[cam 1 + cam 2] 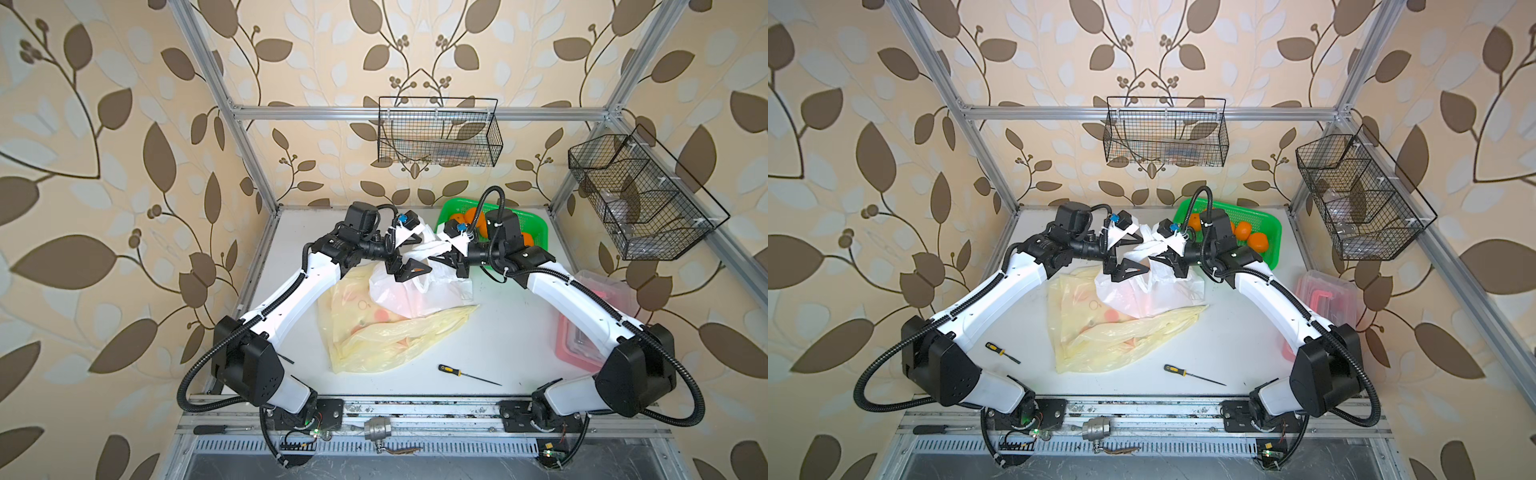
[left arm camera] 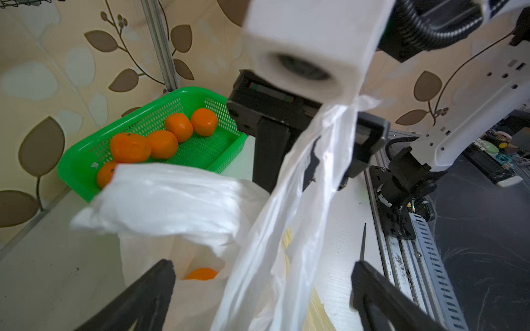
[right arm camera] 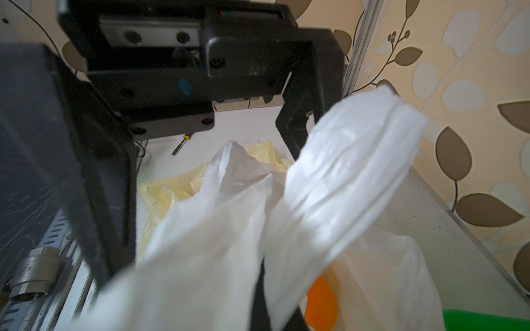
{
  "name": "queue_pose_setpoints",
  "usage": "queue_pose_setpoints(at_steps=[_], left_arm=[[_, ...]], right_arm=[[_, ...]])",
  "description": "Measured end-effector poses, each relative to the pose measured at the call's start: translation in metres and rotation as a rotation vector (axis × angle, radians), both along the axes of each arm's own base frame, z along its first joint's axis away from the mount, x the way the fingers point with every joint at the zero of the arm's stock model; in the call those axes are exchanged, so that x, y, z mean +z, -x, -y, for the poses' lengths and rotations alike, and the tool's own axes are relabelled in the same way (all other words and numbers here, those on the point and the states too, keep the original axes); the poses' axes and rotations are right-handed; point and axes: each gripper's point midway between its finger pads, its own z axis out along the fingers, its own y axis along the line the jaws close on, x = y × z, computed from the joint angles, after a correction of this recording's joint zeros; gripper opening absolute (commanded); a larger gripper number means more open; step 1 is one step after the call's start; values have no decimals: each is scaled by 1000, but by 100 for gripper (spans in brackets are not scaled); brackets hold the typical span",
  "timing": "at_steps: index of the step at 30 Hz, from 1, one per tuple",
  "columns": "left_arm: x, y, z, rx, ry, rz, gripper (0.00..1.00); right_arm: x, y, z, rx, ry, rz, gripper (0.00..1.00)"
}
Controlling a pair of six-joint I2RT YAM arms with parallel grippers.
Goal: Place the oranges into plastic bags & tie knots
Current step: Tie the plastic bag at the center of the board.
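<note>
– Looking in a top view: where's the white bag (image 1: 415,297)?
– Mid-table, partly on the yellow bags (image 1: 374,336); left gripper (image 1: 424,255) spread wide above it, right gripper (image 1: 434,258) clamped on its strap (image 1: 428,248)
– Left wrist?
– Strap runs between the parted fingers (image 2: 155,286); five oranges (image 2: 162,143) in the basket (image 2: 80,169), one orange (image 2: 200,273) in the bag
– Right wrist?
– Blurry; jaws seem closed on plastic, an orange showing through
</note>
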Motion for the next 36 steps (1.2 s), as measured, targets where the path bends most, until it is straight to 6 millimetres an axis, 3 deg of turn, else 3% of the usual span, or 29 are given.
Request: queue_pose_setpoints(at_steps=[5, 19, 36], left_arm=[[-6, -10, 2, 4, -3, -19, 99], [25, -17, -5, -42, 112, -46, 90], [7, -14, 0, -92, 98, -120, 96]], right_arm=[[1, 2, -4, 12, 3, 11, 0], [-1, 6, -6, 33, 19, 31, 0], [-2, 8, -7, 38, 20, 26, 0]])
